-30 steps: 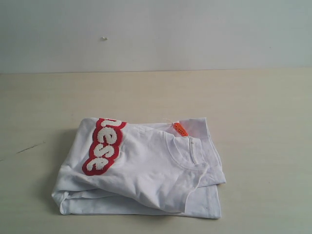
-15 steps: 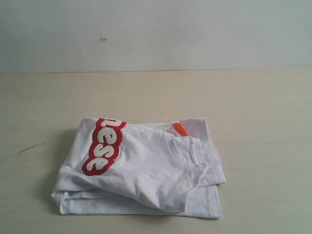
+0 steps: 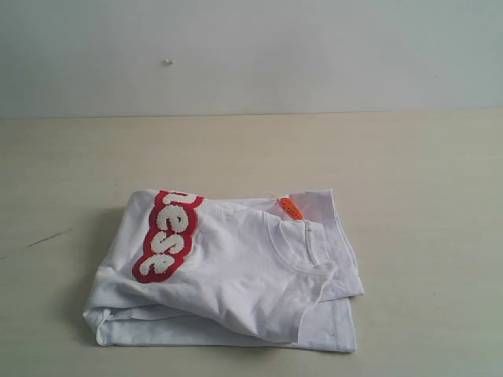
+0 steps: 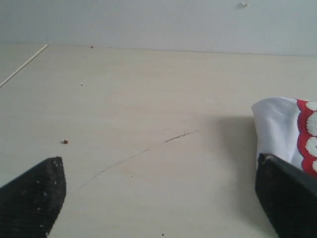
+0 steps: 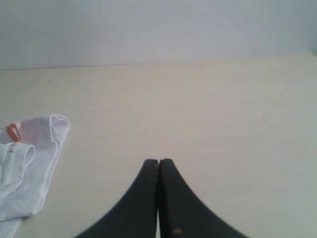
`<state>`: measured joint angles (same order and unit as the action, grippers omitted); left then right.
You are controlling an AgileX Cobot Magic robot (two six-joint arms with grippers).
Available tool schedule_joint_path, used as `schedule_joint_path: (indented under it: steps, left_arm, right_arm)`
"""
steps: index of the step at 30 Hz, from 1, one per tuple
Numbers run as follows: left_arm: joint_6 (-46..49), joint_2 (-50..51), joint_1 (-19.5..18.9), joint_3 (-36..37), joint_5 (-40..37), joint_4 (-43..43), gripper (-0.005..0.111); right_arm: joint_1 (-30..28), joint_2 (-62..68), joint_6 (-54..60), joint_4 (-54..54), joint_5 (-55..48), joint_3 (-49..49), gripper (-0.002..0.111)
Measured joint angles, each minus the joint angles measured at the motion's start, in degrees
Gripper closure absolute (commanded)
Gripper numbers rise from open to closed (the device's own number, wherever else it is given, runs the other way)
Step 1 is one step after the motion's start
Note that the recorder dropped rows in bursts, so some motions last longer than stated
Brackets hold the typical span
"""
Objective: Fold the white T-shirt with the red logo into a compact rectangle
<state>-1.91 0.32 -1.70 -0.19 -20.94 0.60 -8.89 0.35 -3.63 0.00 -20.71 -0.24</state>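
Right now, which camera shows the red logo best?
Exterior view: the red logo lies on top of the folded shirt, letters readable. Left wrist view catches only a sliver at the shirt's edge. Right wrist view shows none of it, only white cloth and the orange tag.

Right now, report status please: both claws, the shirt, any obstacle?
Left claw open, empty. Right claw shut, empty. White T-shirt folded but lumpy on the table, red logo up. No obstacle seen.
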Motion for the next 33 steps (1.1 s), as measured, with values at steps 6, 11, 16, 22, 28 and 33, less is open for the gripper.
schedule_joint_path:
  steps: [6,11,16,22,28,33]
  left_arm:
    - [0.0,0.0,0.0,0.0,0.0,0.0,0.004]
    - [0.0,0.0,0.0,0.0,0.0,0.0,0.004]
    - [0.0,0.0,0.0,0.0,0.0,0.0,0.004]
    - [0.0,0.0,0.0,0.0,0.0,0.0,0.004]
    - [0.0,0.0,0.0,0.0,0.0,0.0,0.004]
    - [0.0,0.0,0.0,0.0,0.0,0.0,0.004]
  right_arm:
    - [-0.93,0.0,0.0,0.0,0.25,-0.01,0.108]
    - [-3.0,0.0,-0.7,0.0,0.25,-0.01,0.108]
    - [-4.62,0.0,-0.94,0.0,0.25,-0.01,0.108]
    - [-4.67,0.0,-0.35,-0.34,0.25,-0.01,0.108]
    - [-4.67,0.0,1.34,-0.6,0.35,-0.01,0.108]
    - [-4.67,0.0,1.45,-0.6,0.35,-0.01,0.108]
